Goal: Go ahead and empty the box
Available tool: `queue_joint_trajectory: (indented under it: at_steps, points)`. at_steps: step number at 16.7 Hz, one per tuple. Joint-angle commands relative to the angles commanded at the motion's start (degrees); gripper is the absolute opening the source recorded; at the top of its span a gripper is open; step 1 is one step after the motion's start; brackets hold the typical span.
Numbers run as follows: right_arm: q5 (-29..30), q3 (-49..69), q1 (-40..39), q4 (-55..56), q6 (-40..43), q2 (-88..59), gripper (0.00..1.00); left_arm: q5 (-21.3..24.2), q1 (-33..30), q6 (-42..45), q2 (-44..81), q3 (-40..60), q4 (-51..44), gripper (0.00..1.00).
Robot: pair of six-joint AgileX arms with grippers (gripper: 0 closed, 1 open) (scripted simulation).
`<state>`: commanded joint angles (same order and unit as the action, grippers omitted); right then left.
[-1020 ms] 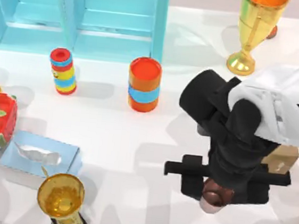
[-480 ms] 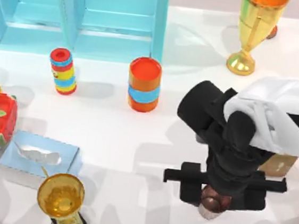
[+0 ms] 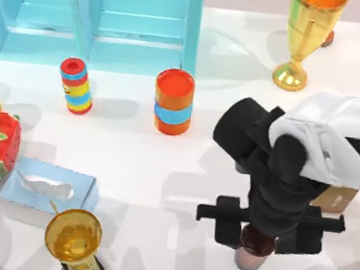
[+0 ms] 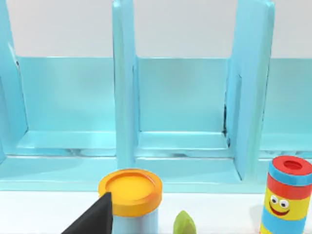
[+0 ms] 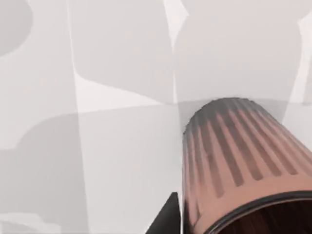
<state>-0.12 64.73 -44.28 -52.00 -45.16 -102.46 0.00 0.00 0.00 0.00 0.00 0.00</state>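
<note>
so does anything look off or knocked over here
Nothing looks spilled or damaged. The brown ribbed cup sits under the right gripper near the table's front right; whether it stands on the table or is tilted cannot be told. The cans and trophies stand upright.

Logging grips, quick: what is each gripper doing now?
Left gripper: cannot be told.
Right gripper: closed on the brown ribbed cup.

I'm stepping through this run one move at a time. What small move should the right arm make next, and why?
Probably open the right gripper and let go of the brown cup. In the top view the cup stands upright at the table surface under the gripper, well away from the blue box, so it looks set down already.
</note>
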Motion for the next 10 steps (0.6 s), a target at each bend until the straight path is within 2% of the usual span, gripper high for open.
queue_joint_trajectory:
  at_steps: [3, 10]
  points:
    - [0.0, 0.0, 0.0, 0.0, 0.0, 0.0, 0.98, 0.0, 0.0, 0.0, 0.0, 0.0, 0.0, 1.0]
    - [0.0, 0.0, 0.0, 0.0, 0.0, 0.0, 1.0, 0.0, 0.0, 0.0, 0.0, 0.0, 0.0, 1.0]
